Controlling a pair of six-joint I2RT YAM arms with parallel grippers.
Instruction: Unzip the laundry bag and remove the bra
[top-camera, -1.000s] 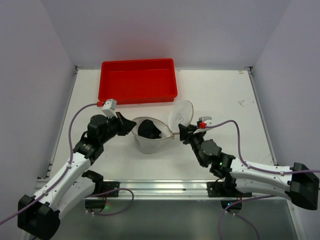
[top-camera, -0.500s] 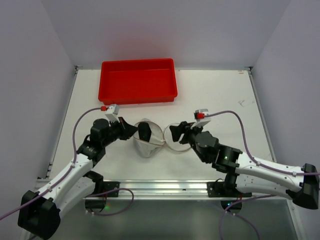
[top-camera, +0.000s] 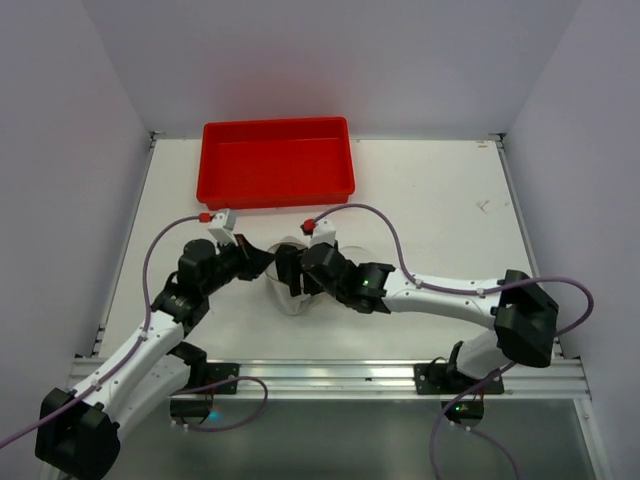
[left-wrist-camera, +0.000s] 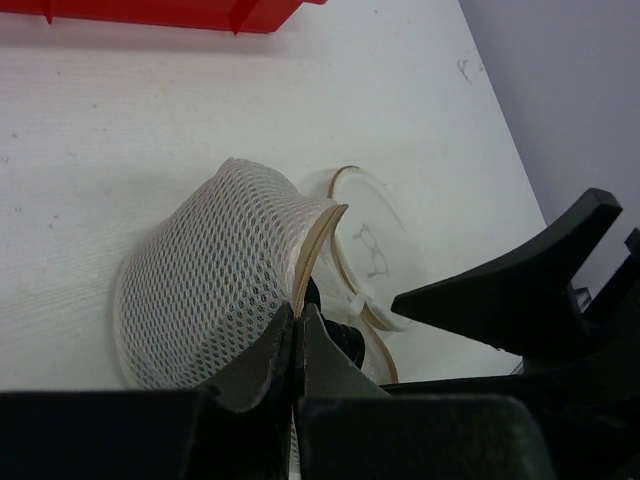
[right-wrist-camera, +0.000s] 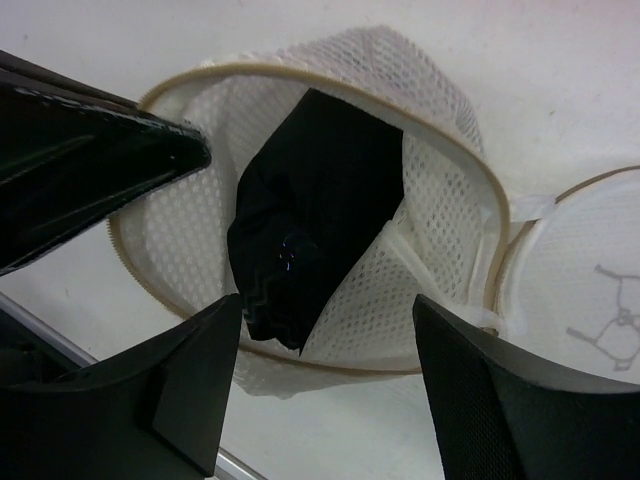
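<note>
In the middle of the white table (top-camera: 430, 200), towards its near edge, a small, white, bowl-shaped mesh laundry bag (top-camera: 292, 300) lies tipped on its side. Its mouth is open and the tan-edged rim is unzipped. The bag's round, translucent lid flap (left-wrist-camera: 372, 245), printed with a small dark mark, lies on the table just beside the bag on its right. A short white tab joins the flap to the bag. Inside the bag sits a small, soft, black fabric bra (right-wrist-camera: 305, 200), crumpled against the mesh wall and wholly within the rim.

The left gripper (left-wrist-camera: 298, 325) comes in from the left. Its two black fingers are pressed together, clamped on the tan rim of the laundry bag. The right arm stretches across from the right side of the table. The right gripper (right-wrist-camera: 328, 300) hovers just in front of the open mouth with its two black fingers spread wide apart, one to each side of the bra, holding nothing.

At the far side of the table, well apart from the bag, stands a red rectangular plastic tray (top-camera: 275, 195).
</note>
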